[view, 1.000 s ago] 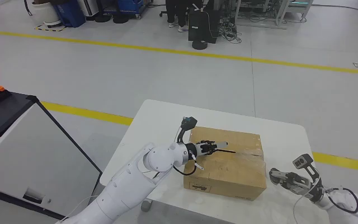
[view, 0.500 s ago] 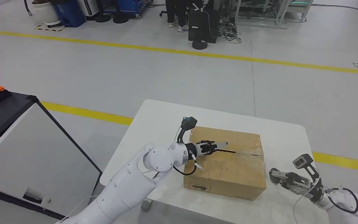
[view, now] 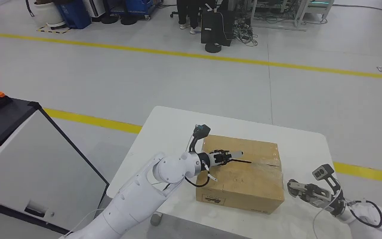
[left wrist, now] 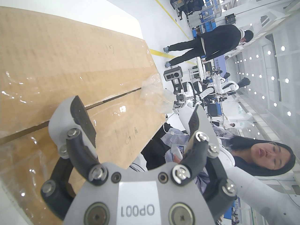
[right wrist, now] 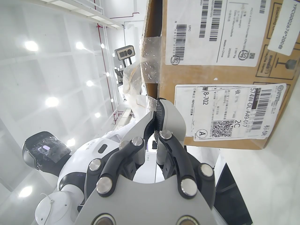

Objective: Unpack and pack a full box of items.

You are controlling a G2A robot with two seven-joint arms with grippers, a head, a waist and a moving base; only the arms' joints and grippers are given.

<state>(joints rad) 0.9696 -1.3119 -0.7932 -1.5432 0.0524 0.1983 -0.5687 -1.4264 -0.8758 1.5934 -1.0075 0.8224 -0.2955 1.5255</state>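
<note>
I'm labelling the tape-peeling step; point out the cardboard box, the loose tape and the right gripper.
cardboard box (view: 250,181): top view, bare part of its top flap.
loose tape (left wrist: 156,95): left wrist view, crumpled end by the seam.
right gripper (right wrist: 156,108): right wrist view, between its closed fingertips.

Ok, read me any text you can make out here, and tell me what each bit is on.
"OP001": plate at the base of the left claw.
"W8-702", "2C", "A": lower white label on the cardboard box.
"Made in China", "UPC": upper white label.
Barcode digits, other small print and the handwriting on the box top: too small or unclear to read.
</note>
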